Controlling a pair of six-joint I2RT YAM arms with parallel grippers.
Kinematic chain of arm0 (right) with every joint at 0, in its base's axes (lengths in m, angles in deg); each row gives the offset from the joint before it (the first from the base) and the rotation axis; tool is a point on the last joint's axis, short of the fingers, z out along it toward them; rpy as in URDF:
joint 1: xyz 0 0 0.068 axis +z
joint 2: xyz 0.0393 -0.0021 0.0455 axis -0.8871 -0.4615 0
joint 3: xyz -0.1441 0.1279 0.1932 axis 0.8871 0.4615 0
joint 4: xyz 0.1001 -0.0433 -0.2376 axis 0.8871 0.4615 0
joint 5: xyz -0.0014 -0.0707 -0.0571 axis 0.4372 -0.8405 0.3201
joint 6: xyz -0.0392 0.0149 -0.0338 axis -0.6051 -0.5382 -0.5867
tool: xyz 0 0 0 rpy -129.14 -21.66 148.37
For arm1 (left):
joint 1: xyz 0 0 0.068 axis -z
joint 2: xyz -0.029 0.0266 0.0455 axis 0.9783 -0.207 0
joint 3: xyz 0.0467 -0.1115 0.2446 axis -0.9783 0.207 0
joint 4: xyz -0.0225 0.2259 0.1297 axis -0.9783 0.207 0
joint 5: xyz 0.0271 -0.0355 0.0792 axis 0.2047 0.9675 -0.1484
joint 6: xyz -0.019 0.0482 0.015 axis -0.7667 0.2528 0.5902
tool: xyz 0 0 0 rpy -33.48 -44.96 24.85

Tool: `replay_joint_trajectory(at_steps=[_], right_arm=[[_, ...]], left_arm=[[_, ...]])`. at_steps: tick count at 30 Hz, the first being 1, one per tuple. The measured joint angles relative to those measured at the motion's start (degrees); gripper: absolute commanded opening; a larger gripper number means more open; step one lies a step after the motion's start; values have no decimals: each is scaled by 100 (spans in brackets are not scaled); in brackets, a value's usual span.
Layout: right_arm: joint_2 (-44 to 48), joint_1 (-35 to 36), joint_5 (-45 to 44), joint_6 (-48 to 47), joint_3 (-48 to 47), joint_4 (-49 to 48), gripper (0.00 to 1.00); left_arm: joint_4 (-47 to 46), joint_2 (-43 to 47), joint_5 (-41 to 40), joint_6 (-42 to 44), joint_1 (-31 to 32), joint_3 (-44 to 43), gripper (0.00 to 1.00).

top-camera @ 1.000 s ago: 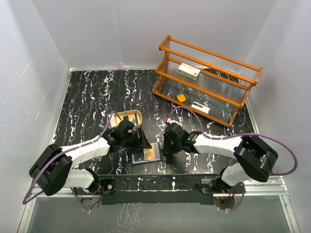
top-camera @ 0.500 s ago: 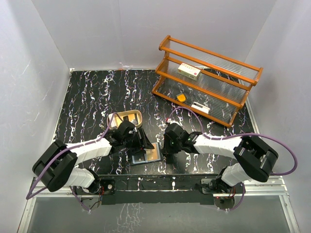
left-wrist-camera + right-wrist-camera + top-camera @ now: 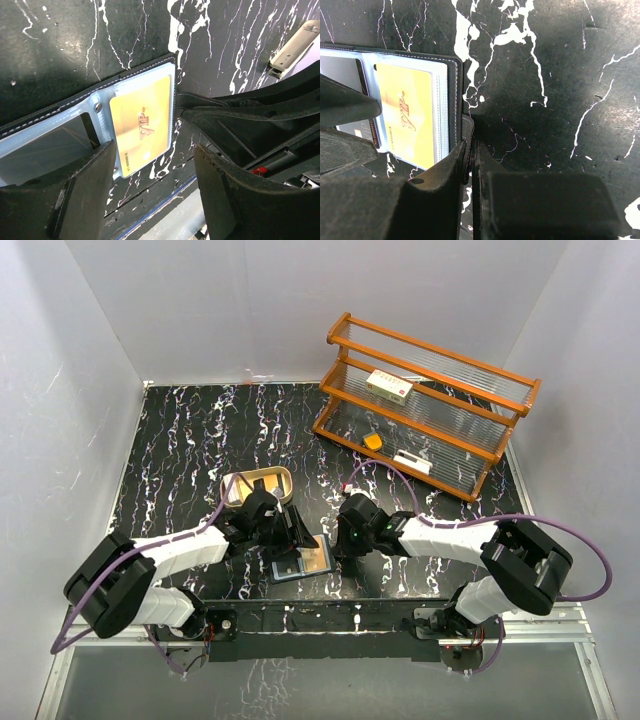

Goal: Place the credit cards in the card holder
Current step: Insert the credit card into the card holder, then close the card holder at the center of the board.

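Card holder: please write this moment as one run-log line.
card holder: lies open | gold card: in slot | left gripper: open, over holder | right gripper: shut on holder edge

Bright, even overhead view; wrist views clear, lightly shadowed near the fingers.

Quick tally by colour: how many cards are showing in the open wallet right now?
Gold card: 1
Grey card: 1
Total: 2, both in sleeves of the card holder.
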Motion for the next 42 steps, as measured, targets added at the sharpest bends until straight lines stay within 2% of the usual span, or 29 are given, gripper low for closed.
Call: replay_joint_trajectory(at_steps=[5, 11, 13, 18, 25, 34, 42], right_arm=[[39, 7, -2, -2, 2, 9, 8], [201, 7, -24, 11, 2, 11, 30], [219, 7, -31, 9, 0, 20, 32], [219, 7, -52, -7, -7, 57, 22], [216, 7, -68, -24, -9, 57, 11], [212, 7, -50, -11, -4, 15, 9], [153, 13, -39, 0, 4, -68, 8]], left_arm=[[815, 321, -361, 243, 24, -295, 68], [1725, 706, -903, 474, 22, -494, 72], [2057, 785, -1088, 516, 22, -520, 73], [2699, 942, -1469, 553, 13, -531, 74], [2922, 1121, -1672, 487, -35, -350, 74], [2752, 1025, -1617, 417, -55, -208, 75], [2199, 1003, -1064, 273, -70, -79, 75]])
